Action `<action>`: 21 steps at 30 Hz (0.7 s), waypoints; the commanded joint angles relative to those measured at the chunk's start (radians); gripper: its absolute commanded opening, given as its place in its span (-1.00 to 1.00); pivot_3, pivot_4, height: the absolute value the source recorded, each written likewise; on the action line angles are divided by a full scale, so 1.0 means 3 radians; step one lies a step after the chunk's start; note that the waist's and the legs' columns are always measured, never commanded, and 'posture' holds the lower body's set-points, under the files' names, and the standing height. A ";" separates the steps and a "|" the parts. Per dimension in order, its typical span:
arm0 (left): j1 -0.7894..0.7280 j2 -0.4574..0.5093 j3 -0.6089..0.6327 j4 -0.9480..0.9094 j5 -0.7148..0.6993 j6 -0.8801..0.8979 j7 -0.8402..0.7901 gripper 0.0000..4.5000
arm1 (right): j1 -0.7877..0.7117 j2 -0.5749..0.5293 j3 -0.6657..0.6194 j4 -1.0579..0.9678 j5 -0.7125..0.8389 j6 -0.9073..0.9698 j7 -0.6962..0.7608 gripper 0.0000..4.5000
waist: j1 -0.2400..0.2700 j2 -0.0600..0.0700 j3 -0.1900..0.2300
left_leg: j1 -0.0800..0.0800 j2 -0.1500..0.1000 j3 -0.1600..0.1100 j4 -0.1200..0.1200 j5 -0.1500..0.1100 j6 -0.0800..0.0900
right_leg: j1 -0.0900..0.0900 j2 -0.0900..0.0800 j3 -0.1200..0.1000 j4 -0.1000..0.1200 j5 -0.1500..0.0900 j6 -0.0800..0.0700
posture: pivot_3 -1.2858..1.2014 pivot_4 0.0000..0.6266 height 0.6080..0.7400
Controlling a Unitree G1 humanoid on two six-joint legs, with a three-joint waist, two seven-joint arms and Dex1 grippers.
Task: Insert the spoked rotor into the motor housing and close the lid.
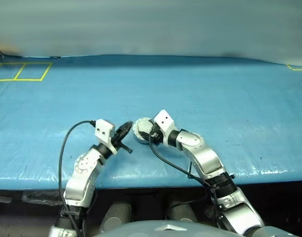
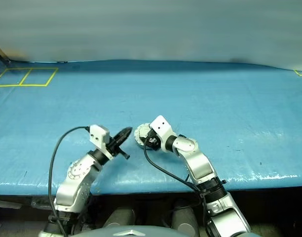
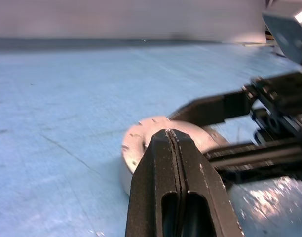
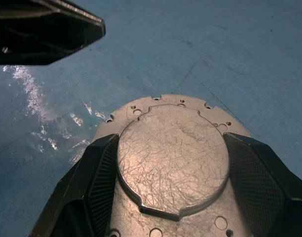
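Your right gripper [image 4: 170, 197] grasps the housing [image 4: 171, 163] across its round body, just above the blue tabletop [image 1: 215, 98]. Your left gripper [image 1: 125, 140], closed and empty, sits just beside it, so keep the right grasp steady. No brand, label or writing can be read.

The motor housing [image 1: 141, 130] is set on the table [image 1: 200, 94], near its front edge. The right gripper [image 4: 170, 197] is placed around the housing from the right. Just left of the housing, the left gripper [image 1: 125, 132] is seen, apparently apart from it.
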 commanded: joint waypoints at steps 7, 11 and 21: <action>-0.0734 0.0308 0.0251 0.0001 -0.0883 0.1708 -0.0042 -1.00 | 0.0226 0.0006 0.0148 0.0378 -0.0105 -0.0197 0.0017 0.34 | -0.0030 -0.0007 -0.0002 | 0.0002 -0.0005 0.0000 0.0000 0.0002 -0.0008 | 0.0003 0.0001 -0.0001 -0.0001 -0.0003 0.0004 | 0.03 -0.52 1.00; -0.0898 0.0399 0.0153 0.0138 -0.0836 0.1923 -0.0103 -1.00 | 0.0228 0.0013 0.0138 0.0353 -0.0103 -0.0204 0.0007 0.34 | -0.0031 -0.0007 -0.0002 | 0.0004 -0.0004 0.0000 -0.0002 0.0004 -0.0015 | 0.0002 0.0002 0.0001 -0.0001 -0.0001 -0.0002 | 0.03 -0.52 1.00; -0.0979 0.0320 -0.0011 0.0435 -0.0502 0.1921 0.0048 -1.00 | 0.0239 -0.0004 0.0162 0.0341 -0.0129 -0.0185 0.0009 0.34 | -0.0027 -0.0008 -0.0001 | 0.0004 -0.0004 -0.0001 -0.0005 0.0004 -0.0020 | 0.0001 0.0000 0.0006 -0.0003 0.0001 -0.0008 | 0.03 -0.52 1.00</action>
